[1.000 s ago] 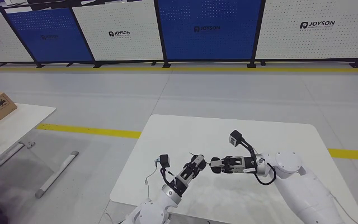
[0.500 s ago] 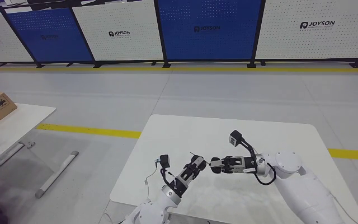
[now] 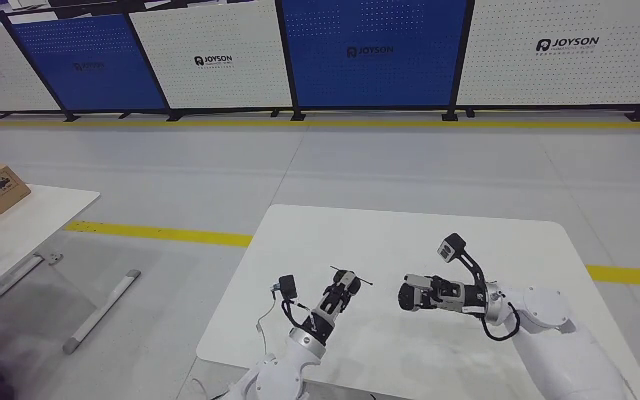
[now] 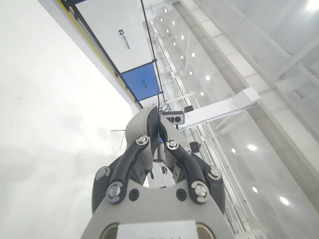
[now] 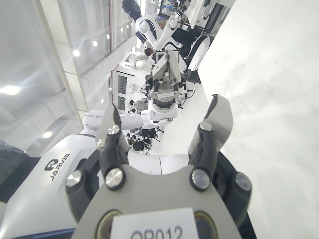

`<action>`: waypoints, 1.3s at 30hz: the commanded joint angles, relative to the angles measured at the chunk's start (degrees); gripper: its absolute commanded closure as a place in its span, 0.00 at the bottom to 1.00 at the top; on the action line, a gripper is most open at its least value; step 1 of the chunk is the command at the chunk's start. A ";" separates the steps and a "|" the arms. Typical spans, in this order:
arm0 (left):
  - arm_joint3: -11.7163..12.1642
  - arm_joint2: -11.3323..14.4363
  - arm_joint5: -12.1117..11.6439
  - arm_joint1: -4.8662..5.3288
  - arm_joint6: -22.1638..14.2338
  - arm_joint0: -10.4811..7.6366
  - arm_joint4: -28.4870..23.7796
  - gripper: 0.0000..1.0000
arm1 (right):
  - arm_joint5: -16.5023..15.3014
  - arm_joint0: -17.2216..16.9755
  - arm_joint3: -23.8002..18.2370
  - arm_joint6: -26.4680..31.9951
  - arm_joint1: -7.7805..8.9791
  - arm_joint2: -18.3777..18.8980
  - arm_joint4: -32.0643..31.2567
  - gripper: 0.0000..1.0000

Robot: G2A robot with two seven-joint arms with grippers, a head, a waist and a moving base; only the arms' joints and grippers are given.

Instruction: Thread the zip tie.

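Observation:
The zip tie (image 3: pixel 351 275) is a thin black strand sticking out of my left gripper (image 3: pixel 344 284), which is shut on it above the white table (image 3: pixel 400 235), near its front. In the left wrist view the zip tie (image 4: pixel 157 98) stands up from between the pressed pads of the left gripper (image 4: pixel 158 119). My right gripper (image 3: pixel 404 296) hovers a short way to the right of it, pointing at it, open and holding nothing. In the right wrist view the right gripper (image 5: pixel 165 111) has spread fingers, and the left gripper (image 5: pixel 166 67) faces it farther off.
The table's front edge (image 3: pixel 230 358) lies close below both arms. A second white table (image 3: pixel 40 215) stands off to the left, with blue and white panels (image 3: pixel 370 50) across the floor behind.
My right gripper has drawn back to the right, away from the left gripper it met before. The left gripper has shifted slightly left and away with the zip tie.

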 commanded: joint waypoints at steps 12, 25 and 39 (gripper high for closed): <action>1.10 1.88 2.48 -0.61 4.24 -1.25 2.14 1.00 | -0.84 -1.88 -0.80 0.04 0.51 2.04 1.19 0.00; 0.60 0.00 3.72 0.21 -4.86 -0.87 4.95 1.00 | -0.84 -1.88 -0.80 0.04 0.51 2.04 1.19 0.00; 0.60 0.00 3.72 0.21 -4.86 -0.87 4.95 1.00 | -0.84 -1.88 -0.80 0.04 0.51 2.04 1.19 0.00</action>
